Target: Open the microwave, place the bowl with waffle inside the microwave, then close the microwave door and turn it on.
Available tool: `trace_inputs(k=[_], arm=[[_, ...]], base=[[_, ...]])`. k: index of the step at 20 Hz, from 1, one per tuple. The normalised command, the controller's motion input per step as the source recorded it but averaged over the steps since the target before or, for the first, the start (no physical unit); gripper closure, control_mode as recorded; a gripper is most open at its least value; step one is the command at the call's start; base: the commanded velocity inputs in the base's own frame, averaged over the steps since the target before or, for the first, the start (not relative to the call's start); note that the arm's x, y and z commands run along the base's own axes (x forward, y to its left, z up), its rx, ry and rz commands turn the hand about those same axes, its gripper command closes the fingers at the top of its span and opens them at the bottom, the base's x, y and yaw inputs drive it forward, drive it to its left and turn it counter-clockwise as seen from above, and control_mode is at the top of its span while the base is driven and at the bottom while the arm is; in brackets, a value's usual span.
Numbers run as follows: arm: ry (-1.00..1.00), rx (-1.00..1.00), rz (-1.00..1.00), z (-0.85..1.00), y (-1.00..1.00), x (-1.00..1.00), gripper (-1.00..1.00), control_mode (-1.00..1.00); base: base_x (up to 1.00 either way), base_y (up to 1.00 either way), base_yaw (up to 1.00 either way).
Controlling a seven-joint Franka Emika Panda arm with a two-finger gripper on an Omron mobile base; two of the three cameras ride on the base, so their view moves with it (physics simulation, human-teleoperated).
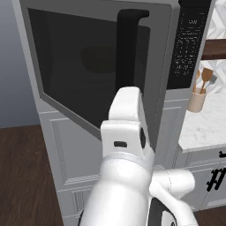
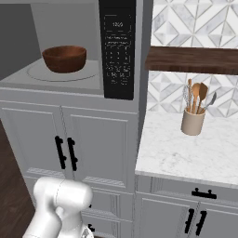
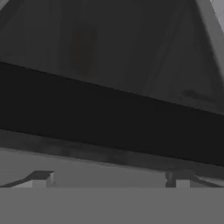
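Pincer (image 3: 109, 177), fingers spread, faces the door handle (image 3: 109, 120); bowl (image 2: 64, 58) sits inside the microwave (image 2: 69, 81).

Grey-white panelled cabinet doors (image 2: 69, 139) with short black handles (image 2: 66, 152) stand below the appliance niche, above a dark wood floor (image 1: 20, 176). To the right runs a white marble counter (image 2: 186, 153) with more cabinet fronts (image 2: 186, 209) beneath it (these also carry black handles). On the counter stands a beige cup of wooden utensils (image 2: 192, 122), close to the backsplash (image 2: 195, 23), which is tiled in a grey-and-white geometric pattern. A dark wooden shelf (image 2: 190, 60) crosses that wall above the cup. Left of the cabinetry, a plain blue-grey wall (image 1: 13, 66) meets the floor.
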Motion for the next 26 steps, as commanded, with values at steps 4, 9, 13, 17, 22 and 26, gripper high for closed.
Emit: trace_inputs(k=[4,9,13,17,22,26], arm=[[-0.09,0.03,-0.64,0.00,-0.04,0.07,-1.00,-1.00],[-0.12,0.10,-0.67,0.00,-0.30,0.00,-1.00,-1.00],[-0.10,0.18,-0.63,0.00,-0.51,0.11,-1.00,-1.00],[-0.07,0.23,-0.58,0.05,-0.73,0.36,-1.00,-1.00],[-0.03,0.26,-0.51,0.04,-0.75,0.57,-1.00,-1.00],[0.00,0.27,-0.43,0.07,-0.74,0.76,-1.00,-1.00]], base=[[0.00,0.00,0.00],[0.00,0.00,0.00],[0.00,0.00,0.00],[0.00,0.00,0.00],[0.00,0.00,0.00],[0.00,0.00,0.00]])
